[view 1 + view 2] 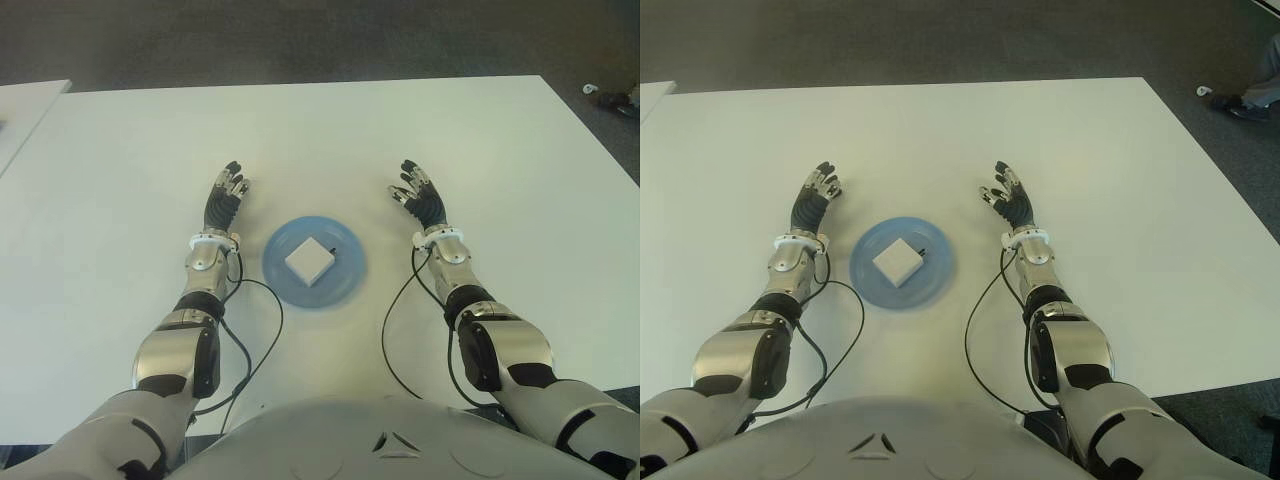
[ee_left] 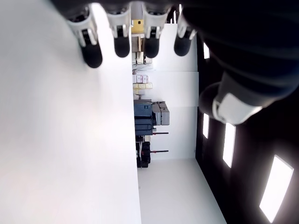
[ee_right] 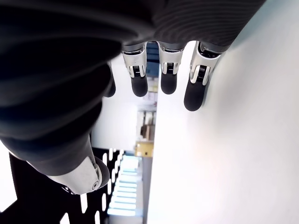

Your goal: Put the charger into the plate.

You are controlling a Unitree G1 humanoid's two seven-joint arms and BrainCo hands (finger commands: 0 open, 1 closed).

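A white square charger (image 1: 310,261) lies in the middle of a round blue plate (image 1: 345,282) on the white table (image 1: 320,140). My left hand (image 1: 226,195) shows to the left of the plate, fingers stretched out and holding nothing. To the right of the plate is my right hand (image 1: 418,195), also with fingers extended and empty. Both wrist views show straight fingers (image 2: 122,39) (image 3: 168,77) over bare table, with nothing in the palm.
Black cables (image 1: 262,330) run from both forearms back toward my body. A second white table edge (image 1: 25,110) shows at the far left. A person's shoe (image 1: 1240,105) is on the floor beyond the table's far right corner.
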